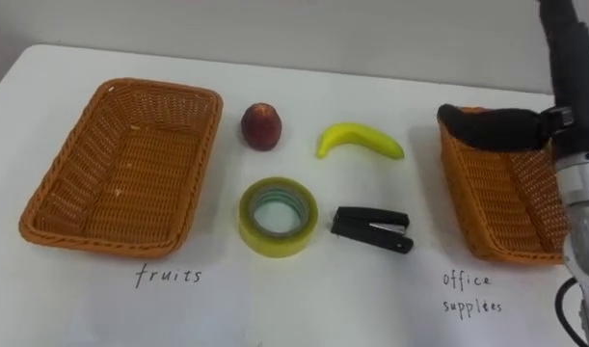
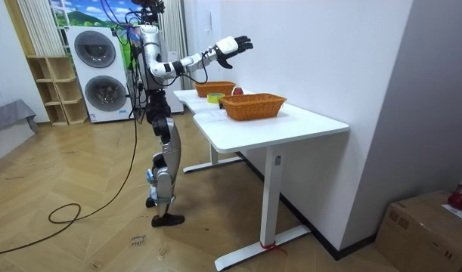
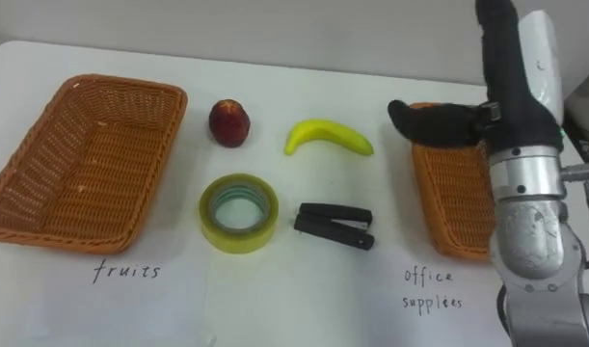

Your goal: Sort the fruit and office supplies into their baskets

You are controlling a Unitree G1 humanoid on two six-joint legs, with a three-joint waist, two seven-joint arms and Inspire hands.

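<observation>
- White tabletop [image 2: 310,123] on white legs, standing against a plain white wall [image 2: 336,53].
- Wooden floor [image 2: 87,227] laid in a herringbone pattern.
- Two stacked washing machines [image 2: 94,49] at the far end, with an open wooden shelf [image 2: 53,91] just beside them.
- Pale curtain [image 2: 38,26] above the shelf.
- Cardboard box [image 2: 423,227] on the floor at the room view's right.

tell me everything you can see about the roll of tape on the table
The roll of yellowish see-through tape lies flat on the white table with its hole facing up, showing a greenish-blue inner core. It looks glossy, like plastic. It sits nearer the robot than the red apple and just left of the black stapler, close to it but apart. Nothing touches it except the table.
</observation>
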